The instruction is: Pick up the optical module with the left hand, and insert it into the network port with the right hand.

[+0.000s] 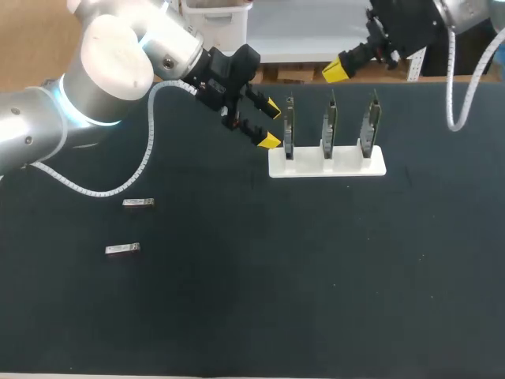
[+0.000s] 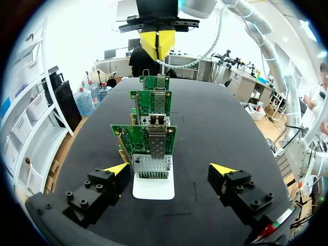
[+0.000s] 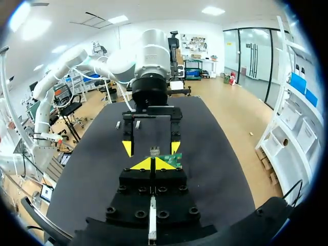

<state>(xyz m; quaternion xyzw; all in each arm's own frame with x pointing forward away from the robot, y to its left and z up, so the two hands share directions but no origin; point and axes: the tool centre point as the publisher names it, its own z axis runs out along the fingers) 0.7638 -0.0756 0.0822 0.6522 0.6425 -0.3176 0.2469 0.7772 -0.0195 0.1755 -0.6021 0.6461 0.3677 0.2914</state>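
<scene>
Two small metal pieces lie flat on the dark table point(image 1: 316, 300) in the left part of the head view. They are the upper optical module point(image 1: 138, 203) and, a little below it and slightly more to the left, the lower optical module point(image 1: 122, 249). They are near each other but do not touch, and no finger touches them. The left gripper point(image 1: 271, 125) is well apart from both, up and to the right of them in the upper middle of the frame. Its two yellow-tipped fingers stand wide apart and hold nothing. It points toward the white stand point(image 1: 327, 163), which carries three green network cards upright in a row: the left card point(image 1: 289, 126), the middle card point(image 1: 328, 126) and the right card point(image 1: 369, 125). The lower yellow tip is just beside the left card, but I cannot tell if it touches it. In the left wrist view this card stands just ahead of the gripper, in the line between the spread fingers, with the other two cards behind it. The right gripper point(image 1: 335, 71) hangs at the upper right of the head view, above the far edge of the table and behind the stand. Its yellow tips are pressed together, and it is very far from the modules.
</scene>
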